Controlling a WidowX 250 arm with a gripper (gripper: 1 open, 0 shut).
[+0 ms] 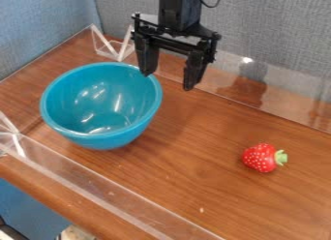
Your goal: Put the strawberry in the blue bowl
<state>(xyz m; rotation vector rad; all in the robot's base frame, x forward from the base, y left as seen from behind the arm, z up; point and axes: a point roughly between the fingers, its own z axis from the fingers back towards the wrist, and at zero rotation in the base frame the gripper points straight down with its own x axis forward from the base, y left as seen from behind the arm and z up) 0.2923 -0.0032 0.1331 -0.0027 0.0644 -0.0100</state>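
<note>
A small red strawberry [262,158] with a green top lies on the wooden table at the right, well apart from everything else. The large teal-blue bowl [101,105] stands at the left, and nothing is inside it. My black gripper [172,66] hangs at the back, pointing down just past the bowl's far right rim. Its two fingers stand wide apart with nothing between them. The strawberry lies far to the right and nearer the front than the gripper.
Clear acrylic walls [278,84] run along the back and the front-left edges of the wooden table [195,137]. A blue-grey fabric panel [45,21] rises behind. Bare wood stretches between bowl and strawberry.
</note>
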